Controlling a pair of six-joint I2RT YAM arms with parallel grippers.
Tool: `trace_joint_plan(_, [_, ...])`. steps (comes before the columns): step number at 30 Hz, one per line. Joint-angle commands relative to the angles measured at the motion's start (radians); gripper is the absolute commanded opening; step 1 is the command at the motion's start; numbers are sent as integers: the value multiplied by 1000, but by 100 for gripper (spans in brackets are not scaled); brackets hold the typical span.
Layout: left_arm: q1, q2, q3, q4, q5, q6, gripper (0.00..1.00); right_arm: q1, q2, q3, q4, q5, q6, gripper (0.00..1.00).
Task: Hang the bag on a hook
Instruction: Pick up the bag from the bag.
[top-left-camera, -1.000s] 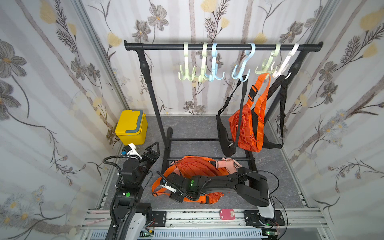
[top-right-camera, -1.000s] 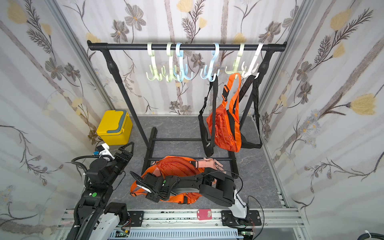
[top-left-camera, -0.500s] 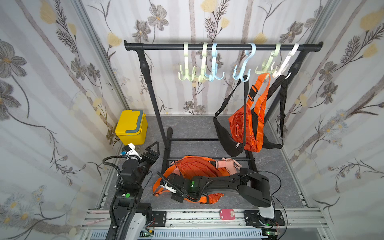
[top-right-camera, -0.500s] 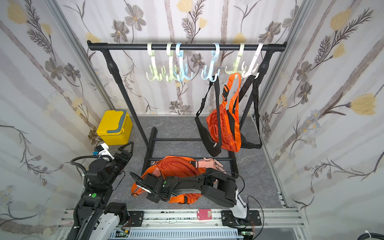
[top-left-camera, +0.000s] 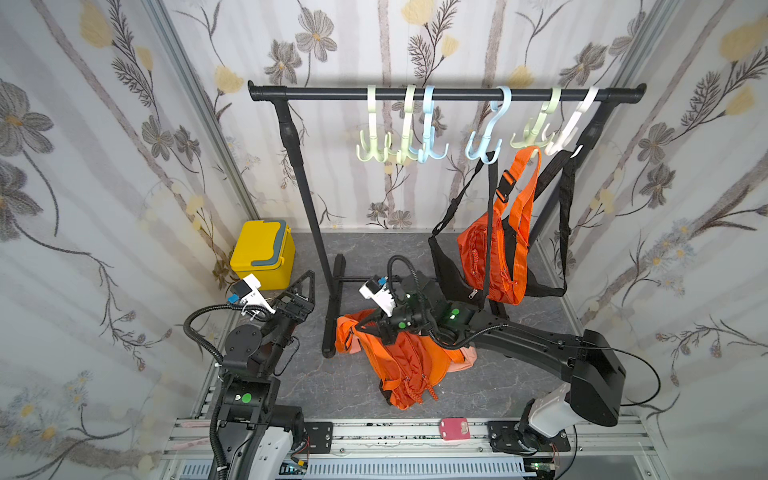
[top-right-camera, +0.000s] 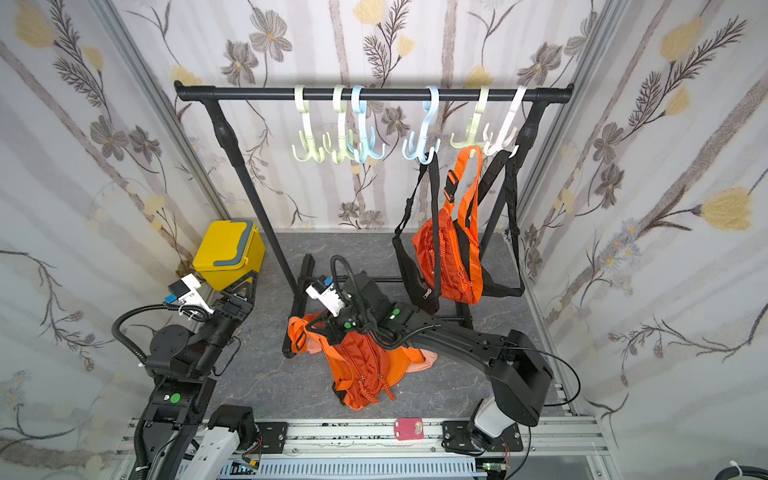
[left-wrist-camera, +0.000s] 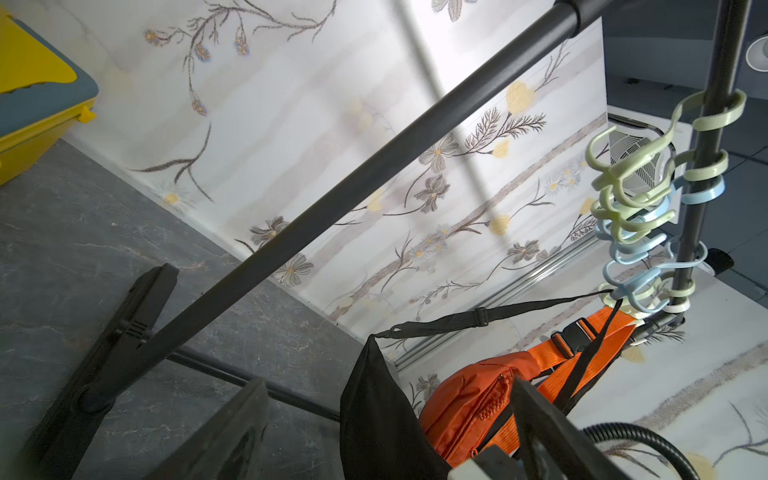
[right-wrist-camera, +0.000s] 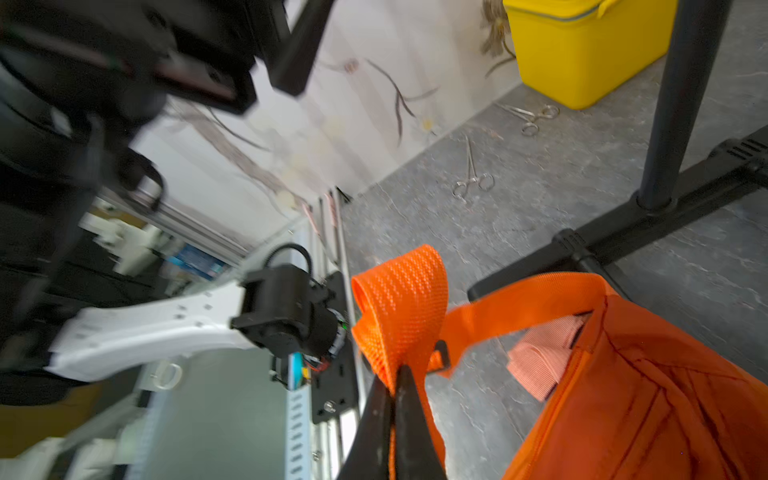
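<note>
Nearest the rail, the right gripper (right-wrist-camera: 392, 399) is clenched on the orange woven strap (right-wrist-camera: 399, 299) of the orange fabric bag (top-left-camera: 409, 365), which droops onto the grey marbled desk (top-left-camera: 332, 386). The left gripper (top-left-camera: 305, 286) stands released, holding nothing. Farther back, pastel plastic hooks (top-left-camera: 401, 145) hang from the black rail (top-left-camera: 440, 93).
</note>
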Motion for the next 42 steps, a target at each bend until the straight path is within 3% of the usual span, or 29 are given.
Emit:
trace_joint_plan(1, [1, 13, 11, 41, 21, 9, 89, -59, -36, -16, 361, -292, 310, 0])
trace_joint_plan(4, [0, 22, 1, 60, 28, -4, 89, -129, -51, 40, 412, -301, 450, 0])
trace_joint_plan(6, [1, 30, -1, 67, 33, -9, 89, -188, -79, 97, 335, -192, 488, 0])
trace_joint_plan(7, [0, 35, -3, 68, 36, -11, 89, -199, -96, 136, 238, -106, 443, 0])
trace_joint_plan(8, [0, 38, -4, 73, 40, -15, 89, -195, -104, 216, 51, 31, 324, 0])
trace_joint_plan(9, [1, 41, -7, 80, 43, -21, 89, -157, -95, 326, -183, 227, 122, 0])
trace_joint_plan(11, [1, 44, -12, 93, 50, -29, 89, -61, -44, 503, -494, 638, -79, 0])
trace_joint_plan(12, [1, 47, -11, 93, 52, -28, 89, -53, -19, 553, -592, 707, -120, 0])
trace_joint_plan(16, [1, 54, -7, 83, 56, -23, 89, -94, 27, 563, -816, 576, -184, 0])
trace_joint_plan(19, [1, 62, -10, 91, 58, -25, 89, -96, 15, 461, -882, 454, -195, 0])
trace_joint_plan(23, [1, 78, -26, 116, 61, -36, 89, -102, -77, 232, -679, 63, -142, 0])
trace_joint_plan(25, [0, 81, -32, 124, 63, -40, 89, -121, -114, 153, -511, -128, -35, 0])
trace_joint_plan(28, [1, 80, -37, 129, 61, -45, 89, -173, -190, -11, 43, -327, 298, 0])
trace_joint_plan(29, [1, 78, -38, 132, 62, -49, 89, -189, -206, -66, 284, -340, 449, 0])
trace_joint_plan(31, [1, 77, -38, 133, 63, -54, 89, -225, -188, -84, 594, -337, 674, 0])
trace_joint_plan(36, [1, 71, -25, 122, 66, -51, 88, -304, -65, 8, 1128, -263, 1067, 0])
trace_joint_plan(39, [1, 61, -24, 113, 60, -46, 89, -330, -59, 71, 1168, -202, 1067, 0])
trace_joint_plan(42, [1, 57, -32, 114, 56, -46, 88, -334, -110, 153, 940, -166, 852, 0])
